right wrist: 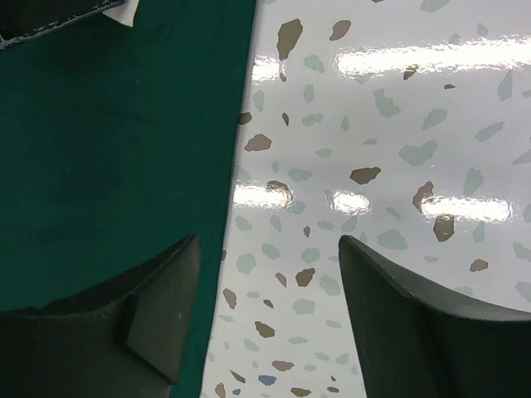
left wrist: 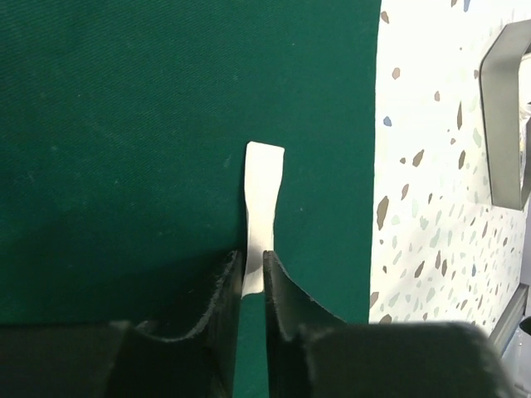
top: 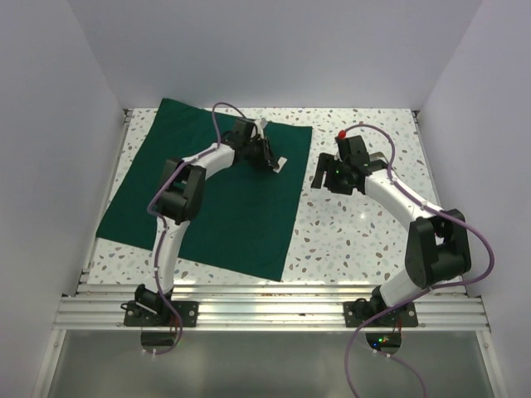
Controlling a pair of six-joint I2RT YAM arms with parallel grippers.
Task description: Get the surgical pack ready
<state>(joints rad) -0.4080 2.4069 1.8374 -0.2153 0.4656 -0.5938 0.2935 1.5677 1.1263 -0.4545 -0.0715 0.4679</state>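
1. Your left gripper is pinching the near end of a white strip. Its jaws are drawn almost together and are squeezing the strip narrow between them. From above, this gripper is reaching over the far right part of the green cloth.
2. Your right gripper is holding its jaws spread wide with nothing between them. One finger is hanging over the cloth's edge and the other over bare tabletop. From above, it is hovering just beside the cloth's right edge, near the left gripper but apart from it.
3. The speckled white table is carrying everything, and white panels are closing it in on three sides.
4. The surgical pack, a large dark green cloth, is lying spread flat on the left half of the table, turned slightly askew. Its far corner is nearing the back panel. Its near right corner is reaching toward the metal rail where your arms are bolted.
5. The white strip is stretching away from the left jaws over the cloth, close to its right edge. You cannot tell whether it is resting on the fabric or lifted off it, nor what it is made of. One corner of it is showing at the top left of the right wrist view.
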